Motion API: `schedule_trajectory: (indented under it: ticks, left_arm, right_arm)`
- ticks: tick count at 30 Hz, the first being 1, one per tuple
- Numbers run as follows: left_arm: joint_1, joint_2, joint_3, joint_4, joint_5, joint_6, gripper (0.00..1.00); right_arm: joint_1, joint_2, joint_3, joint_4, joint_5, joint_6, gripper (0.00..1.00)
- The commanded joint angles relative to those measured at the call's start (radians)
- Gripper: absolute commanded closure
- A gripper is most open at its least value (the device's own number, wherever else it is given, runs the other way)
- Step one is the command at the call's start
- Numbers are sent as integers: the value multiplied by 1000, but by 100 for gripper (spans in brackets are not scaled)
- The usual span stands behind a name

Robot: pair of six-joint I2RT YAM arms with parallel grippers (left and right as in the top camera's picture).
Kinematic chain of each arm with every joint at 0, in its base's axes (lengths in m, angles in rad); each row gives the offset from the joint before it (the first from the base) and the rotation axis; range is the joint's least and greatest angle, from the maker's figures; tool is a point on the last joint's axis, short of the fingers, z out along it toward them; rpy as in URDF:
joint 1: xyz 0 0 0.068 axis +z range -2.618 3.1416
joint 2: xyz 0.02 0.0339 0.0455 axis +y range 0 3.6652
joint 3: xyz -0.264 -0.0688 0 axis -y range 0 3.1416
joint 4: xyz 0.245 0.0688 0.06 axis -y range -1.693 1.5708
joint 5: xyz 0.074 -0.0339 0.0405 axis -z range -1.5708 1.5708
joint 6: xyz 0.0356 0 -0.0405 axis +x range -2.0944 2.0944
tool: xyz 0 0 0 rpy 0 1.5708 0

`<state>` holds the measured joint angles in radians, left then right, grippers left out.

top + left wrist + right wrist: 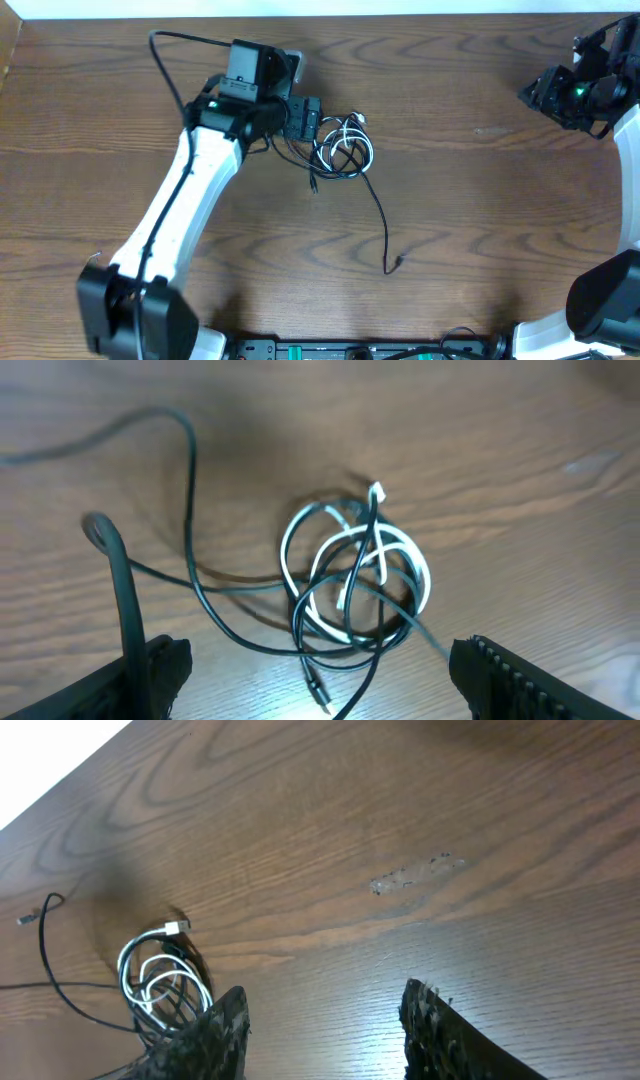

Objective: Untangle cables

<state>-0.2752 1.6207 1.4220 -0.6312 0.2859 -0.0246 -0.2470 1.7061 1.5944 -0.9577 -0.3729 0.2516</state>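
A knot of thin black and white cords (341, 148) lies on the dark brown wood-grain table (480, 220), above its middle. One black strand trails toward the near edge and ends in a small plug (396, 264). The left gripper (312, 120) sits just beside the knot, jaws apart and empty. The right gripper (325, 1035), well apart at the far right corner, also stands open. A pale scuff (415, 872) marks the wood, and a white wall strip (300, 8) borders the far edge.

Black & white cables (343, 148) knotted in loose coil on wood table, black tail trailing twd front
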Motion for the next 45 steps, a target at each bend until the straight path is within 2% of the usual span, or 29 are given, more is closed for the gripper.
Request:
schedule_trajectory:
  ticks: [1, 10, 13, 19, 27, 40, 45]
  left_arm:
    - [0, -94, 45, 3, -7, -3, 11]
    - [-4, -189, 43, 47, -7, 3, 11]
    - [-7, -151, 33, 46, -6, 12, 11]
    - [-40, 37, 24, 50, -6, 54, 12]
    - [-63, 264, 24, 77, -7, 65, 29]
    - [-69, 423, 24, 155, -6, 65, 36]
    - [-86, 448, 23, 159, -7, 65, 47]
  right_arm:
    - [4, -4, 7, -2, 8, -14, 54]
    - [4, -4, 6, -4, 8, -14, 53]
    - [4, -4, 6, -5, 8, -14, 53]
    - [4, -4, 6, -5, 8, -14, 53]
    - [7, -4, 6, -16, 8, -26, 53]
    - [7, -4, 6, -23, 8, -33, 51]
    - [7, -4, 6, -24, 8, -40, 50]
